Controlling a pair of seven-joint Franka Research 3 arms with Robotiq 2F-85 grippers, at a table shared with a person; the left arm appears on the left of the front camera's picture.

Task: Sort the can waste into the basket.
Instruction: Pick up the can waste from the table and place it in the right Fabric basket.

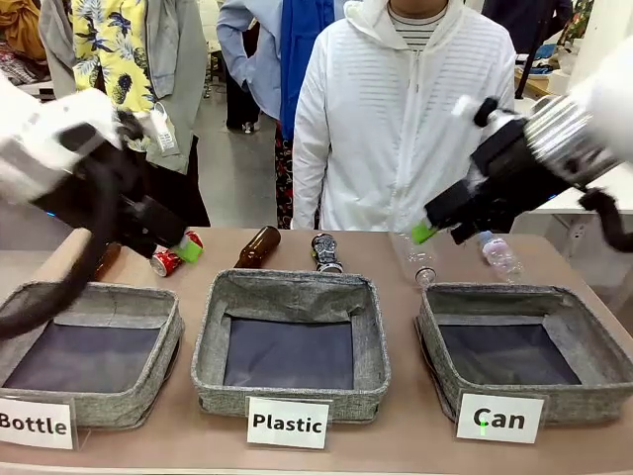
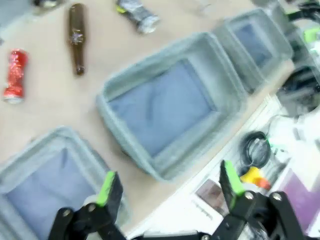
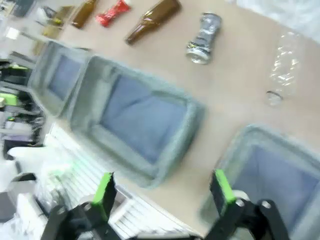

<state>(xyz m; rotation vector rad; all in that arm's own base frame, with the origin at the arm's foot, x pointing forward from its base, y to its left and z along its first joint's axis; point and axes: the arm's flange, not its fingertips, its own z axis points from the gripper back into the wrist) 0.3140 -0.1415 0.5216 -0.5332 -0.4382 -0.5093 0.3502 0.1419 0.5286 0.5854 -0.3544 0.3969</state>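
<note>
A crushed red can (image 1: 166,261) lies on the table at the far left, behind the "Bottle" basket. A crushed black can (image 1: 325,253) with silvery print lies behind the middle basket. The grey "Can" basket (image 1: 554,400) stands front right with nothing in it. My left gripper (image 1: 181,246) hangs open high above the table, well short of the red can. My right gripper (image 1: 431,229) is open in the air on the near side of the baskets. In the left wrist view, the red can (image 2: 15,75) and the black can (image 2: 138,15) lie far beyond the open gripper (image 2: 168,182). From the right wrist, the open gripper (image 3: 162,189) hovers near the Can basket (image 3: 248,136), with the black can (image 3: 204,37) farther off.
The "Bottle" basket (image 1: 94,293) and the "Plastic" basket (image 1: 297,399) stand front left and middle. Two brown bottles (image 1: 257,246) (image 1: 107,259) and two clear plastic bottles (image 1: 420,262) (image 1: 499,255) lie along the far side. A person in a white jacket (image 1: 406,119) stands behind the table.
</note>
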